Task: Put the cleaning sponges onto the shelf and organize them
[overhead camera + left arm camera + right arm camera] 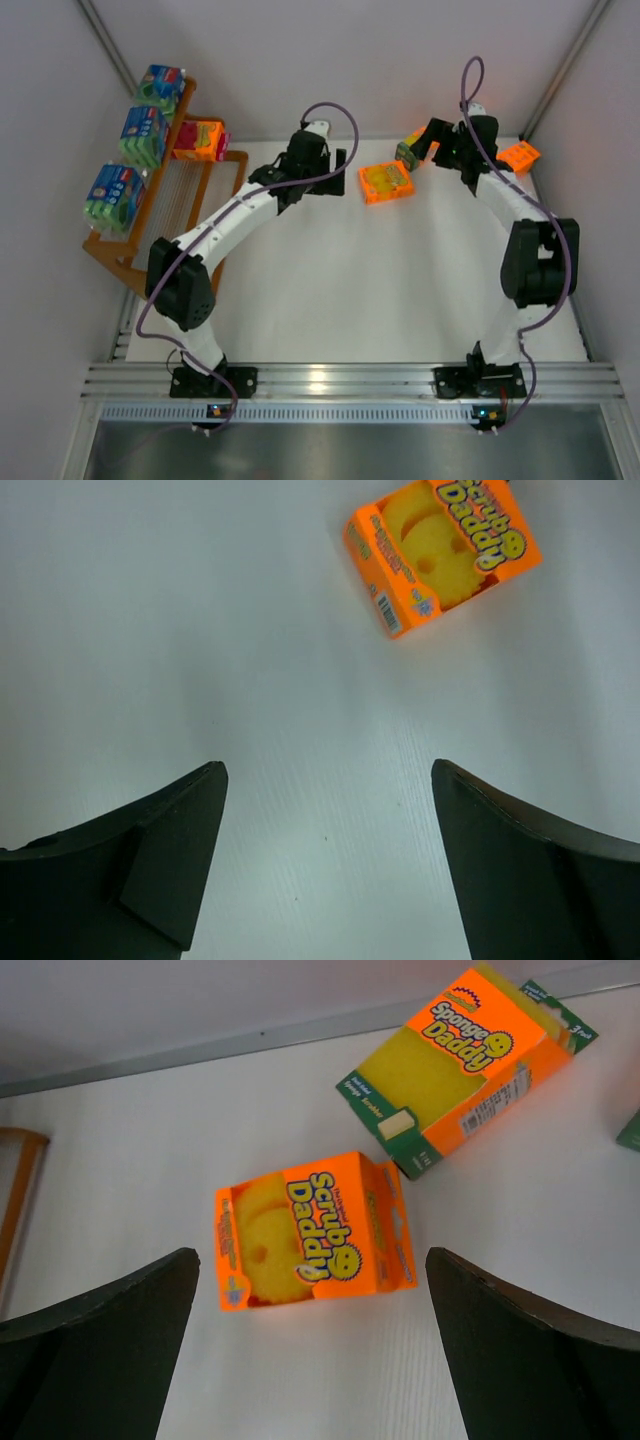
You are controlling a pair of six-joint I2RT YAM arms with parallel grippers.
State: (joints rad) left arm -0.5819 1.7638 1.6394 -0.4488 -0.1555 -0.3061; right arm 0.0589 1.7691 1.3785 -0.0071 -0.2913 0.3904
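The orange stepped shelf (150,235) stands at the far left. Three blue-green sponge packs (143,135) sit along its top tier, and one orange pack (198,140) sits beside them. An orange Scrub Daddy pack (386,182) lies on the table; it also shows in the left wrist view (440,545) and the right wrist view (310,1230). A green-edged Sponge Daddy pack (465,1060) lies just beyond it. Another orange pack (519,155) lies at the far right. My left gripper (328,765) is open and empty, left of the Scrub Daddy pack. My right gripper (311,1252) is open and empty, right of that pack.
Grey walls close in the white table (360,270) on the left, back and right. A corner of the shelf frame (15,1190) shows at the left edge of the right wrist view. A green pack edge (630,1130) shows at the right edge of that view.
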